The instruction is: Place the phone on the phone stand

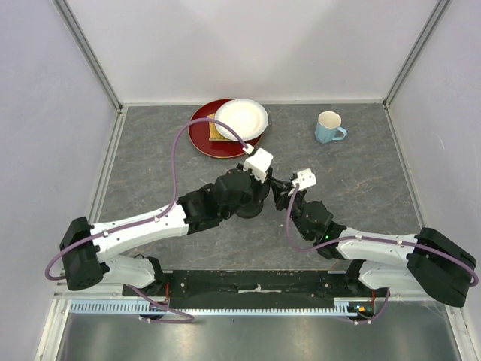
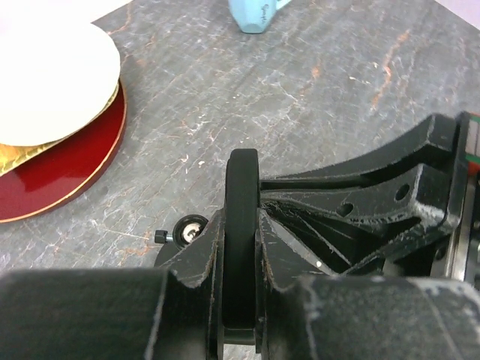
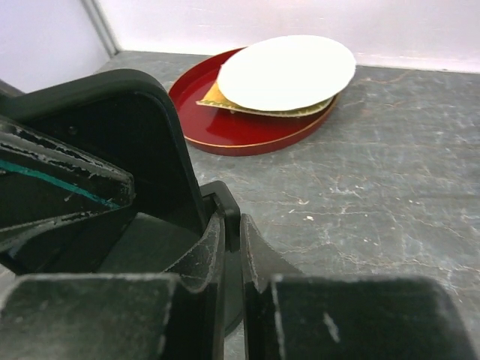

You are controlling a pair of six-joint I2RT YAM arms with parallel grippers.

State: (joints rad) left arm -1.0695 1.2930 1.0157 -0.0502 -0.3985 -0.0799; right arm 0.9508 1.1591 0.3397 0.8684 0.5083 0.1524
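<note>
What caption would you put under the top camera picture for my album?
Left claw and right claw meet mid-table, red plate, white plate and blue mug behind.

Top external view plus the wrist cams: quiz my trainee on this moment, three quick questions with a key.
1. True or false: the blue mug stands apart from the red plate.
2. The left gripper is: A) open; B) shut on the phone, held edge-on; C) out of view.
3. What rests on the red plate?
Key: 1 true; 2 B; 3 a white plate, with something gold tucked under it.
</note>
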